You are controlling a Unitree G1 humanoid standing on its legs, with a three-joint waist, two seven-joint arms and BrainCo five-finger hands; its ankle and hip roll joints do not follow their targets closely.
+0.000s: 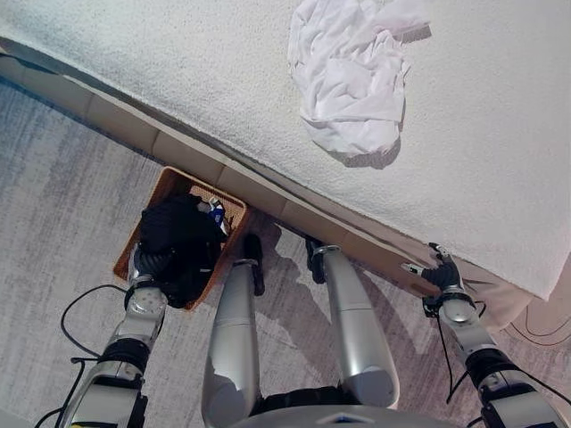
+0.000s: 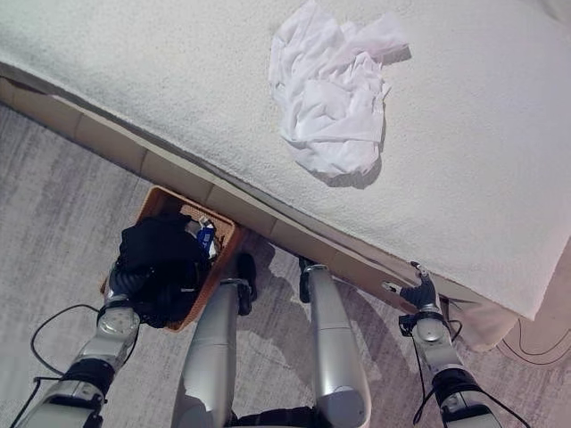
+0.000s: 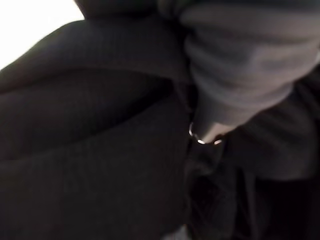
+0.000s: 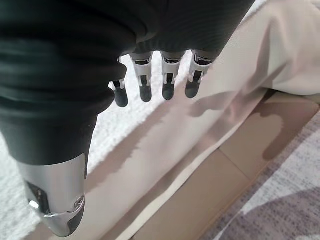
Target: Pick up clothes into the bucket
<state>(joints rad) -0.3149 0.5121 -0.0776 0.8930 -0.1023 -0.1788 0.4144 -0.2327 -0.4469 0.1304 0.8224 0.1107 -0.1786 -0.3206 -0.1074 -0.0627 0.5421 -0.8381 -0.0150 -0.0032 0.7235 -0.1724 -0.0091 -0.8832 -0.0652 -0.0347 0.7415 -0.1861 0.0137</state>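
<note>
I see a white garment (image 1: 351, 76) lying crumpled on the bed (image 1: 178, 71), far from me and to the right, well apart from both hands. It rests flat on the pale textured cover, untouched.

On the floor (image 1: 53, 178) at the left, just beside the bed's base, stands a brown woven basket (image 1: 169, 183). A bundle of dark clothes (image 1: 178, 236) fills it and rises above the rim, with a small blue and white item (image 1: 214, 212) showing at its far right edge.

My left hand (image 1: 147, 266) is at the near side of the basket, down against the dark clothes. In the left wrist view I see mostly dark fabric very close; the fingers are buried in it, so I cannot tell whether they are curled or straight.

My right hand (image 4: 165, 80) is at the right, hovering at the bed's near edge. In the right wrist view its fingers (image 4: 169, 87) hang straight and relaxed, holding nothing, above the cover and the beige side panel (image 4: 210, 195) of the bed.
</note>
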